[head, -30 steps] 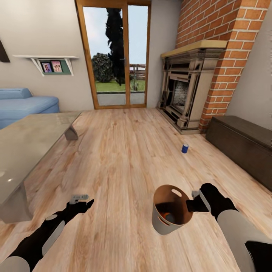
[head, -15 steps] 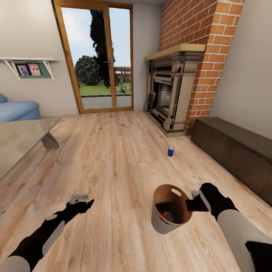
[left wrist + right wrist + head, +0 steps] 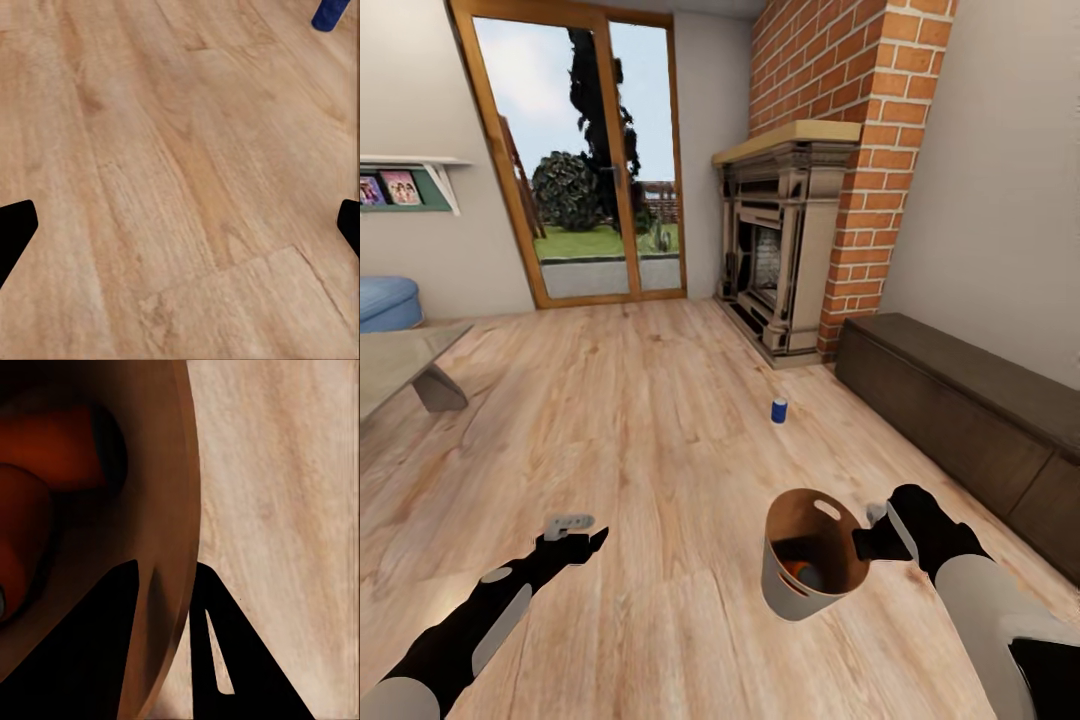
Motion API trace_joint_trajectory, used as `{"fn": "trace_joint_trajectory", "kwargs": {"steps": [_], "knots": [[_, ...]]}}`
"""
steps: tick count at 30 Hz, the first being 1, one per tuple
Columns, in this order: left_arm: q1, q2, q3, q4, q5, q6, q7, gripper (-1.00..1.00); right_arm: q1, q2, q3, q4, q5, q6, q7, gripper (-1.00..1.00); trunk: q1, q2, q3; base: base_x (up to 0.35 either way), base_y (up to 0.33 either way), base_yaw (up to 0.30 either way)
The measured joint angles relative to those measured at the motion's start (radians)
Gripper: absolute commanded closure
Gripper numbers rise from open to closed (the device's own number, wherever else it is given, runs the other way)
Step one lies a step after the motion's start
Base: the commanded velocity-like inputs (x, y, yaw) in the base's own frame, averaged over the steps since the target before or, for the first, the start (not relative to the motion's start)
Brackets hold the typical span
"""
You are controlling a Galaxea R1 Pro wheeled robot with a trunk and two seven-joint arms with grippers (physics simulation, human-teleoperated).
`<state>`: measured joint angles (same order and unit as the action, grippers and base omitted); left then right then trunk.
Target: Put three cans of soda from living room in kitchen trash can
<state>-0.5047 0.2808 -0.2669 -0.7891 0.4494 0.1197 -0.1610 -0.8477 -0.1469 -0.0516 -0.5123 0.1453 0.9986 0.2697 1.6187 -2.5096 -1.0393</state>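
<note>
room: i am in the living room, light wood floor (image 3: 660,420) under me, brick fireplace (image 3: 790,240) at about 1 o'clock, glass door (image 3: 585,160) at 11 o'clock, dark low cabinet (image 3: 970,410) running along the wall at 2 to 3 o'clock.
bench: a corner of the grey bench (image 3: 400,365) shows at 10 o'clock, with the end of the blue sofa (image 3: 385,300) beyond it.
right gripper: my right gripper (image 3: 865,543) is clenched on the rim of the tash can (image 3: 810,570); in the right wrist view my fingers (image 3: 217,660) straddle the can's wall (image 3: 176,547), one inside and one outside.
tash can: held off the floor at about 5 o'clock, low and close in front of me, tilted so its brown inside faces me, handle slot toward the far rim.
cans in the tash can: two orange cans (image 3: 797,572) lie at the bottom; the right wrist view shows their orange bodies (image 3: 45,472) close together.
blue can: the blue can (image 3: 779,410) stands upright on the floor at about 1 o'clock, between me and the fireplace, well apart from both grippers; its blue side shows in the left wrist view (image 3: 330,13).
left gripper: my left gripper (image 3: 582,535) is released, fingers spread wide, grasping nothing, hovering over bare floor at about 7 o'clock.
</note>
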Motion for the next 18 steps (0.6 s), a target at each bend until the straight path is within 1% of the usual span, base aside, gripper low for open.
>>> {"fn": "trace_joint_trajectory", "kwargs": {"steps": [4,7,13,16,18], "knots": [[-0.001,0.000,0.000,-0.001,0.000,0.000,-0.001,-1.00,0.000,0.001,0.001,0.000,-0.002,0.000,0.000,1.00,0.000,0.000,0.000,0.237,-0.229,-0.005],[-0.001,0.000,0.000,-0.001,0.000,0.001,-0.001,-1.00,0.000,0.001,0.001,0.000,0.001,0.000,0.000,1.00,0.000,0.000,0.000,0.294,-0.121,-0.001],[-0.002,0.000,0.000,-0.001,-0.001,0.001,-0.003,-1.00,0.000,0.001,0.000,0.000,-0.007,0.001,0.000,1.00,0.000,0.000,0.000,0.318,-0.031,-0.007],[-0.002,0.000,0.000,-0.001,-0.001,0.001,-0.004,-1.00,0.000,0.001,0.000,0.000,-0.012,0.002,0.001,1.00,0.000,0.000,0.002,0.326,0.008,-0.109],[-0.002,0.000,0.000,-0.001,-0.001,0.002,-0.006,-1.00,0.000,0.001,0.000,0.000,-0.005,0.001,0.000,1.00,0.000,0.000,0.003,0.327,0.071,-0.162]]}}
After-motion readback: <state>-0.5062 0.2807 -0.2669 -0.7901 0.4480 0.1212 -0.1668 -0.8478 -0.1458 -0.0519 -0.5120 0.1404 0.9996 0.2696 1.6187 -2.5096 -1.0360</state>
